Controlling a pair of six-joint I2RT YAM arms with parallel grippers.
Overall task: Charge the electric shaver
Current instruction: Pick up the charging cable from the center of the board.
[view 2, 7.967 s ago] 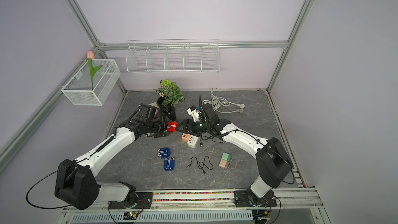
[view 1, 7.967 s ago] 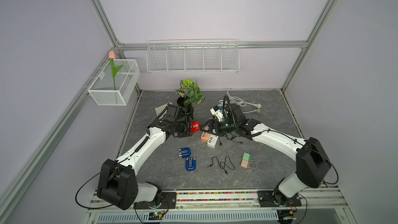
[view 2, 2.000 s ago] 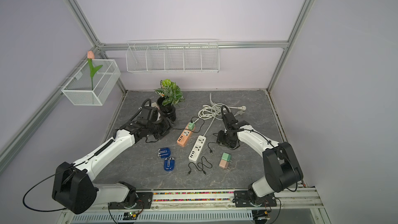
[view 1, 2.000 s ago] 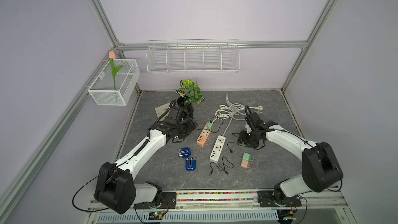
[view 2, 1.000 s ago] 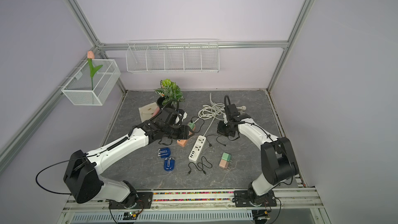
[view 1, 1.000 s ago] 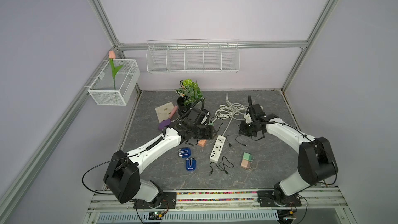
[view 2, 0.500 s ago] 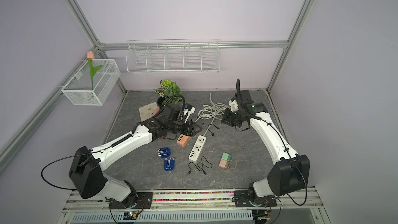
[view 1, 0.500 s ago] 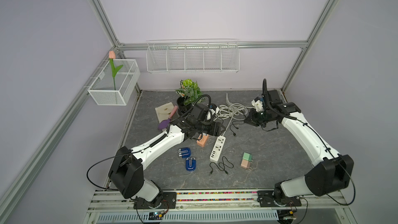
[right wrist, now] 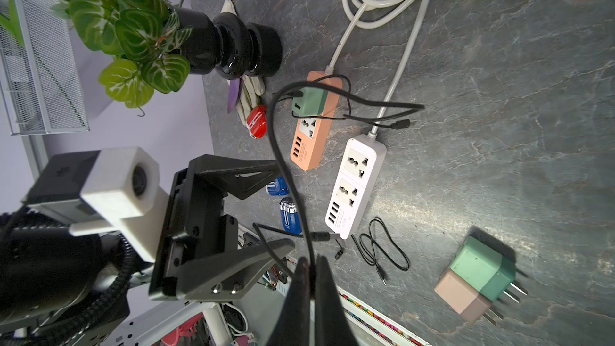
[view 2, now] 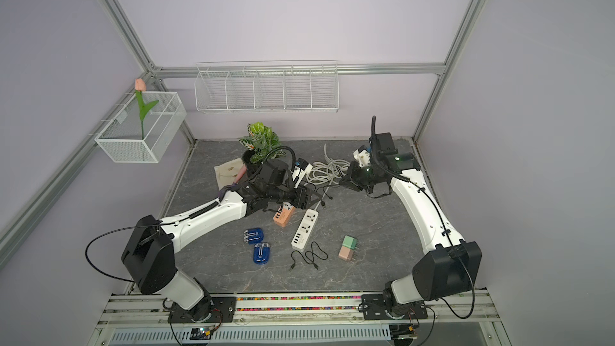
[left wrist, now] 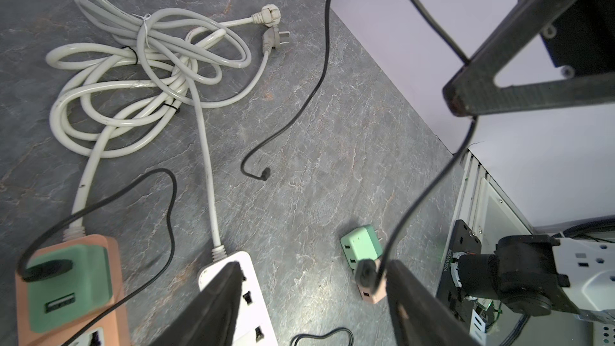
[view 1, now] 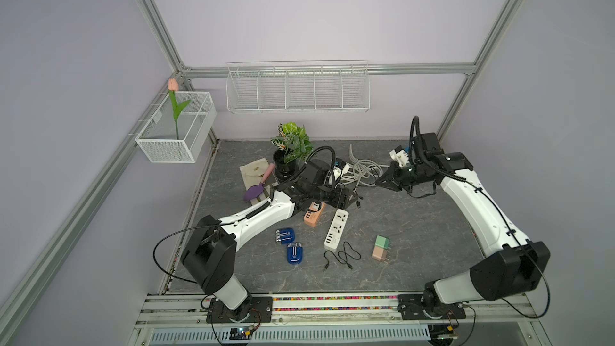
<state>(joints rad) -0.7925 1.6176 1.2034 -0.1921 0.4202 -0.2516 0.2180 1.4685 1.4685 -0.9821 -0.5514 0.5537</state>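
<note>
A red electric shaver (right wrist: 258, 121) lies on the table near the black plant pot; in both top views my left arm hides it. A thin black cable (right wrist: 276, 148), separate from the one in the green adapter (right wrist: 309, 101) on the orange power strip (view 1: 313, 214), hangs from my right gripper (right wrist: 311, 261), which is shut on it above the table at the back right (view 1: 382, 181). One of the cable's loose plug ends (left wrist: 366, 272) hangs between the fingers of my open left gripper (left wrist: 312, 271), close to one finger. That gripper (view 1: 346, 196) hovers over the strips.
A white power strip (view 1: 336, 229) lies beside the orange one, and their white cords (view 1: 361, 169) are coiled at the back. Two blue shavers (view 1: 289, 244), a loose black cable (view 1: 341, 257) and a green-and-pink adapter pair (view 1: 381, 247) lie toward the front. The potted plant (view 1: 289, 158) stands behind my left arm.
My right gripper has risen and swung toward the back right, the black cable hanging slack from it. My left gripper has opened wider and reached right, over the power strips.
</note>
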